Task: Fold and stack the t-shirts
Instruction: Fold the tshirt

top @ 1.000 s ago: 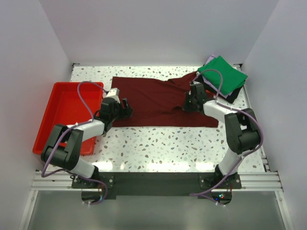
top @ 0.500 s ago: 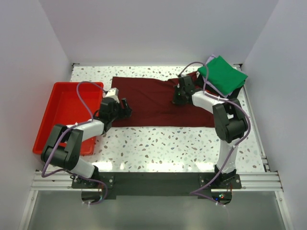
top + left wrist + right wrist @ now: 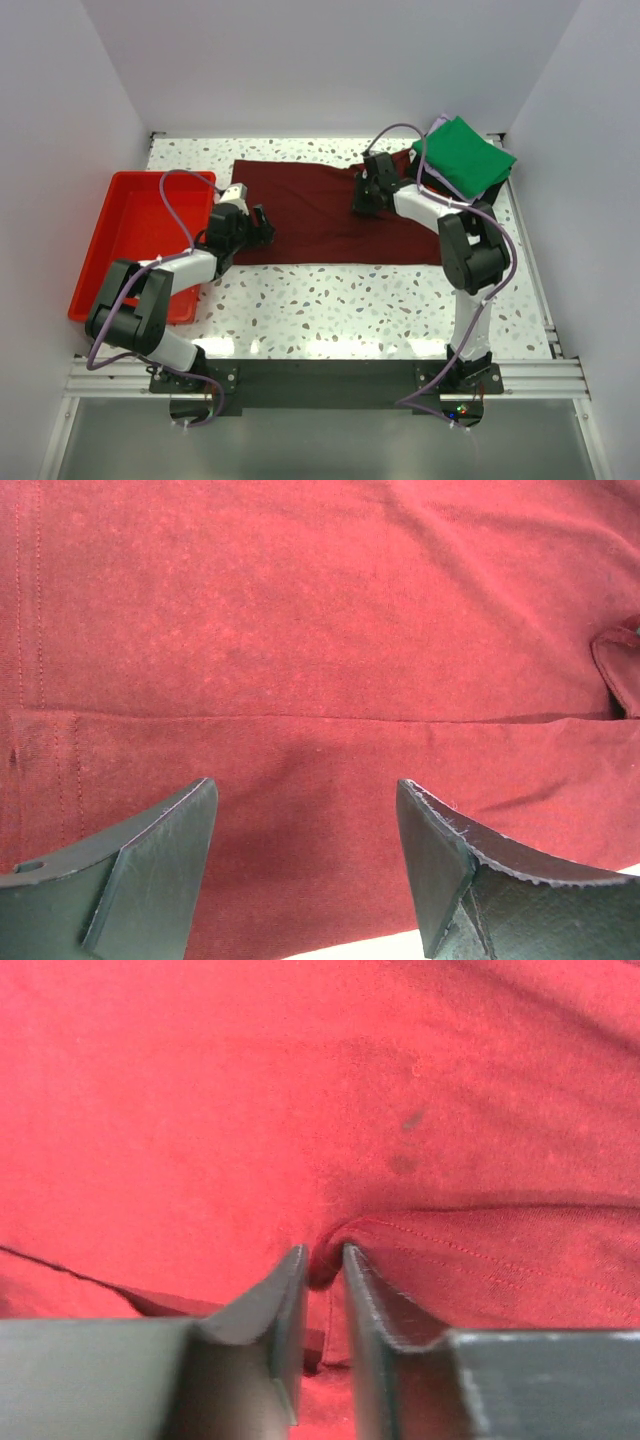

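On the speckled table (image 3: pixel 340 300), the maroon t-shirt (image 3: pixel 310 215) lies spread flat between the arms, and a folded green t-shirt (image 3: pixel 465 155) tops a stack at the far right corner. The left tool (image 3: pixel 305 810) hangs wide open over the maroon shirt's left edge, holding nothing. The right tool (image 3: pixel 320 1260) sits on the shirt's far right part, its jaws almost together around a pucker of cloth; whether they actually pinch it I cannot tell.

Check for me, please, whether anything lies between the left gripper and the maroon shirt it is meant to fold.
Nothing visible does. The left gripper hangs open over the left end of the maroon shirt, with only bare cloth showing between its fingers. The red tray sits off to the side, not in the way.
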